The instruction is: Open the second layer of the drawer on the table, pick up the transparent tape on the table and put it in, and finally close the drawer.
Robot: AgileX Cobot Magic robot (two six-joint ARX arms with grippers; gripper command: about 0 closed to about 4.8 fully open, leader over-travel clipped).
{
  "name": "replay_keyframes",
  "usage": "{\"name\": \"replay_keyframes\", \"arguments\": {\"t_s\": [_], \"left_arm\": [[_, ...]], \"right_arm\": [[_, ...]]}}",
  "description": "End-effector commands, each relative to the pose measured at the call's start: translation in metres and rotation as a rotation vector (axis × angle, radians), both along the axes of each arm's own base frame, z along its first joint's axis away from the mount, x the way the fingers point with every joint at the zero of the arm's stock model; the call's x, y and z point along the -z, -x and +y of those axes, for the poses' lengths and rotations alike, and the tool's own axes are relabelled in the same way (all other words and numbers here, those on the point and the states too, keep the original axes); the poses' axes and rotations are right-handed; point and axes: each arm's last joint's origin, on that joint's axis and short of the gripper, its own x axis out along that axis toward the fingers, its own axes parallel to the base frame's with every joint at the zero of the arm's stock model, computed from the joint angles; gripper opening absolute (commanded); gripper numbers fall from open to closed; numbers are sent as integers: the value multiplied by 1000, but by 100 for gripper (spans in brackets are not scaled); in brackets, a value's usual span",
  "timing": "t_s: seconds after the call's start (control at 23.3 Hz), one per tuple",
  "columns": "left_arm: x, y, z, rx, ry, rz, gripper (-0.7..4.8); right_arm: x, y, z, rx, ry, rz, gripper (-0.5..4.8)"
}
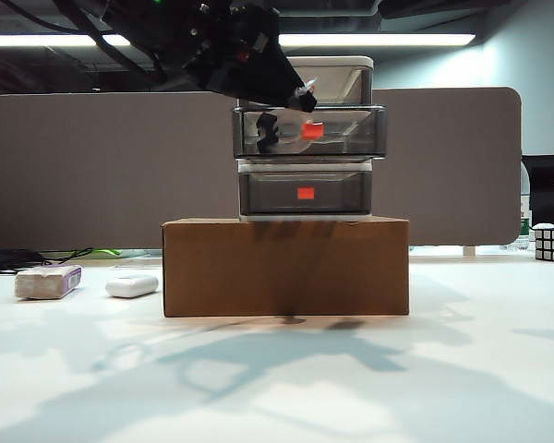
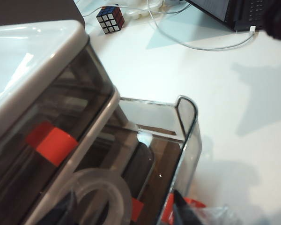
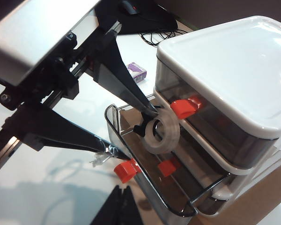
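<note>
From my seat, the left gripper (image 3: 147, 123) is open beside the transparent tape (image 3: 162, 131), with the ring inside the pulled-out second layer (image 3: 145, 187) of the drawer (image 3: 225, 65). In the exterior view the tape shows through the drawer's clear front. Of the right gripper (image 3: 122, 204) I see only two dark finger tips pressed together at the frame's edge, beside the tray's red tab (image 3: 125, 169).

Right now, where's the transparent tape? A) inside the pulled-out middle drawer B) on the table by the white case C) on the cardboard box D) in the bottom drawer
A: the right wrist view shows the transparent tape inside the open second layer.
</note>
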Motion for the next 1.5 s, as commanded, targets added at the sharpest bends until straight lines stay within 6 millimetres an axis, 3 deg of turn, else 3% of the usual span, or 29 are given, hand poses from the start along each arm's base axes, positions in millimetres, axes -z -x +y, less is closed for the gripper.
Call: {"name": "replay_keyframes", "arguments": {"t_s": [0.04,0.9,1.5], "left_arm": [[-2,-1,1,-16,-3,-26,255],[-8,-4,-1,-29,25,-113,254],[7,-2,1,-21,-74,13,254]], "right_arm": [[-3,0,0,-3,-7,-16,-5],[-3,0,0,-3,-7,-16,-5],[-3,0,0,-3,-7,-16,-5]]}}
